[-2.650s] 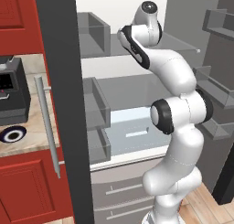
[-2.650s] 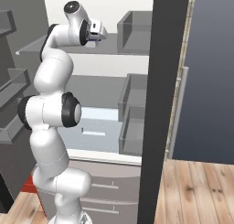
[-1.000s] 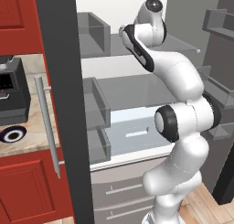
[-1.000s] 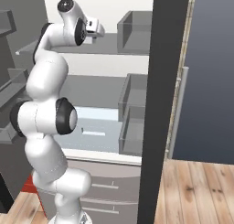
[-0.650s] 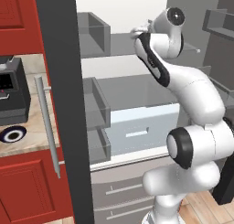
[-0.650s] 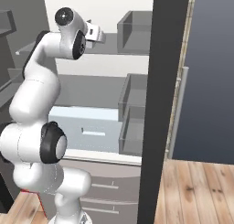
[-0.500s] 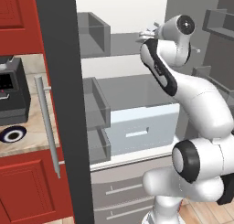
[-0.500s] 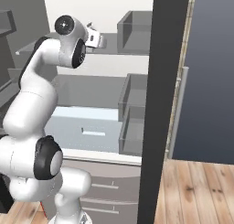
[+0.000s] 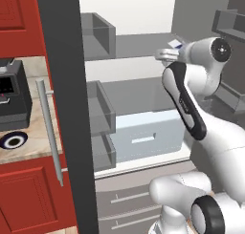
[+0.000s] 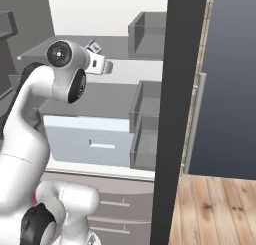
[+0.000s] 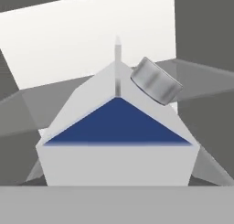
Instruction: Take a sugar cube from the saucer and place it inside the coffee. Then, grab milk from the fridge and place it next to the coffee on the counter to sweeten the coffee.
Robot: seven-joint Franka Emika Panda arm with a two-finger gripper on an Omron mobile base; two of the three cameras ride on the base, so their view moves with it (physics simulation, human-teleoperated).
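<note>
In the left base view the arm reached into the open fridge (image 9: 143, 42), the gripper (image 9: 165, 53) at the upper shelf with the milk (image 9: 175, 45) just at it; the saucer (image 9: 13, 141) lay on the counter (image 9: 33, 147).

The right base view showed the gripper (image 10: 106, 65) beside the carton (image 10: 93, 45) — grip unclear.

In the hand view the milk (image 11: 116, 150) stood close ahead, upright — whether the jaws held it, I could not tell.
</note>
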